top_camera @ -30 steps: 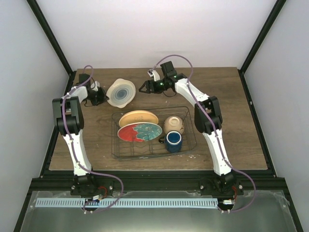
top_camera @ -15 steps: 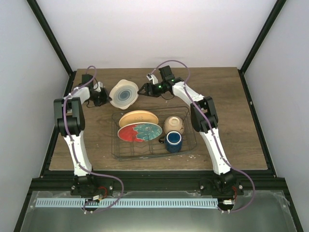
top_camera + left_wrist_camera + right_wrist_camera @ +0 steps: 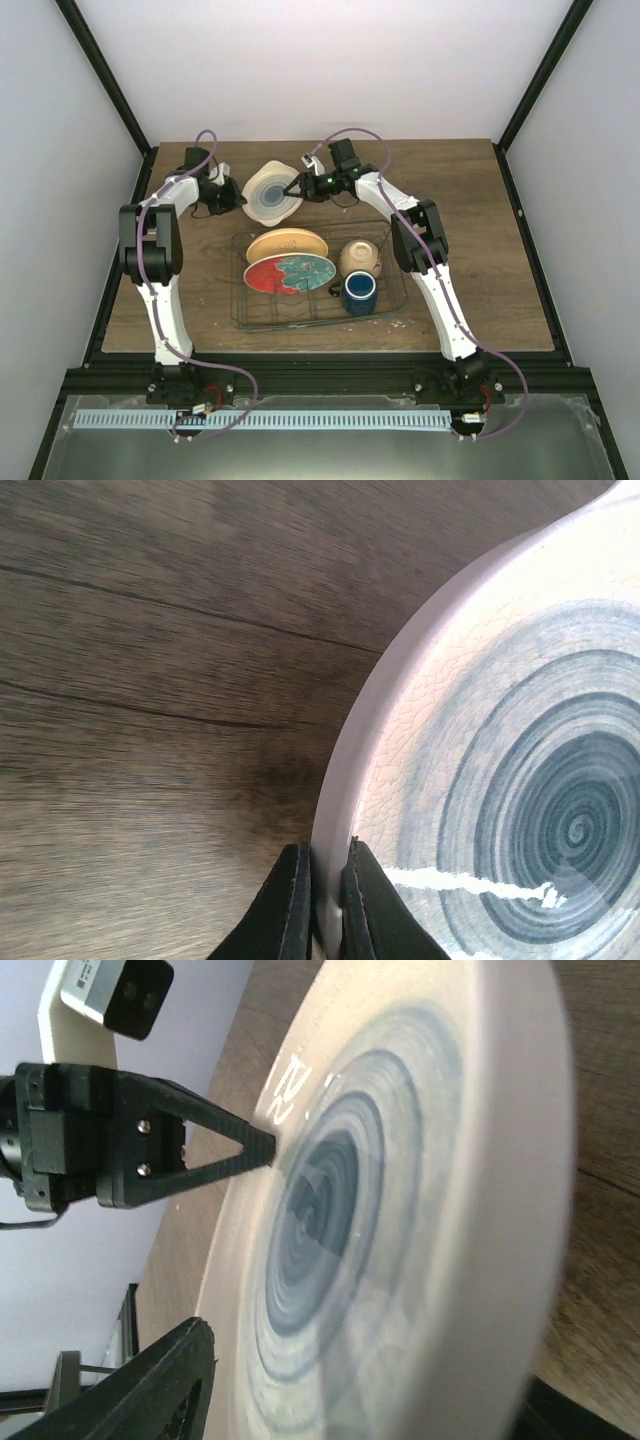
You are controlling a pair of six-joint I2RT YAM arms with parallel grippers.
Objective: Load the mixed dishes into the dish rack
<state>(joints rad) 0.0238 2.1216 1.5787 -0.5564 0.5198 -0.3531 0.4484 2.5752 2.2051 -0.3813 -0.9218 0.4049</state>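
— Where's the white plate?
— Near the bench's far edge, tipped up behind the rack. Left jaws pinch its left rim; right jaws stand spread at its right rim.
— And in the rack?
— Orange plate, red plate, bowl, mug.

Colour findings:

- White round ceramic plate: pale rim with fine crackle lines in the glaze, and blue-grey rings spiralling to a darker centre.
- Left pincer and right pincer: both black.
- Orange-yellow round plate: plain, no pattern seen.
- Red round plate: carries a teal floral patch.
- Small cream bowl: unpatterned.
- Dark blue mug: solid colour.
- Thin-wire dish rack: dark wire.
- Wooden bench: brown, streaked with darker grain.
- Arms: white shells with black joints.
- Cables: purple.
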